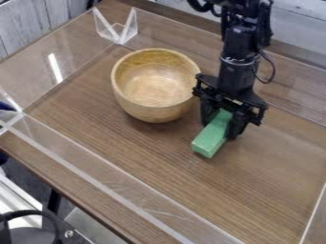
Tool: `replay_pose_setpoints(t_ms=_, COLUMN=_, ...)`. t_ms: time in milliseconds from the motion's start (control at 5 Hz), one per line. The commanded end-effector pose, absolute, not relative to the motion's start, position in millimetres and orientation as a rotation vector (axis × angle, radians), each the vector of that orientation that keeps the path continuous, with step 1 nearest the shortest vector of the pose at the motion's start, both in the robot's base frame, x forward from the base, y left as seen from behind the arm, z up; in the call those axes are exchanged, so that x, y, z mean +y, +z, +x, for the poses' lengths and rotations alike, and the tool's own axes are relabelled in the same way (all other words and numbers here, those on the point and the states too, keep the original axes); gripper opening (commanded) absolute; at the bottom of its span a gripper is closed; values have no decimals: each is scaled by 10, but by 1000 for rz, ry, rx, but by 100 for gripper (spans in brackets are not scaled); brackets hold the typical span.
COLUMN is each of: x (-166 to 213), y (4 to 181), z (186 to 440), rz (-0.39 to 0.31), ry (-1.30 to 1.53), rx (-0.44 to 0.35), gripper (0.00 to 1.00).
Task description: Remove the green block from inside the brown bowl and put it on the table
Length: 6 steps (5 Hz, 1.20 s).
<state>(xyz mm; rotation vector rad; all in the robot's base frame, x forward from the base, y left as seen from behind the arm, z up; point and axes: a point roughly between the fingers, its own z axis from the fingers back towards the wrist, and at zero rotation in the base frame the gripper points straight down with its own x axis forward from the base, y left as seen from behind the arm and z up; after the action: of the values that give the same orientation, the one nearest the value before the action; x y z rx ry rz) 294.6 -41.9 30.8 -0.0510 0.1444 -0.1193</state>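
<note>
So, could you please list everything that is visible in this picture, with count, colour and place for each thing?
wooden bowl: one, light tan, empty, on the table left of the block.
green block: one, bright green, right of the bowl, lower end at the table, upper end between the fingers.
table: one, dark brown wood grain.
acrylic walls: clear, low, along the table's edges.
clear stand: one, transparent, at the far left corner.
robot arm: one, black, above the block.
gripper: one, black, fingers shut on the green block.
</note>
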Motion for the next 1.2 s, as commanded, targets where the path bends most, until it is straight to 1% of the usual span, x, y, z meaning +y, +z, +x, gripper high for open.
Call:
replay_pose_setpoints(t_ms=0, x=-413, y=400, z=3012, rz=-46, ry=-154, rx=118, gripper=0)
replay_pose_setpoints(t_ms=200, x=-416, y=449, z=3007, rz=-50, ry=-154, rx=114, gripper=100)
replay_pose_setpoints(t_ms=400, x=-418, y=594, z=3007, rz=-58, ry=-153, rx=91, gripper=100)
replay_pose_setpoints(t_ms=600, x=-421, y=850, z=3016, rz=-63, ry=-150, rx=43, gripper=100)
replay_pose_setpoints(t_ms=800, x=-417, y=1225, z=3044, rz=-65, ry=-149, rx=-30, gripper=100)
replay_pose_setpoints(t_ms=1000, x=-396, y=1386, z=3048, rz=-66, ry=-165, rx=-53, gripper=100)
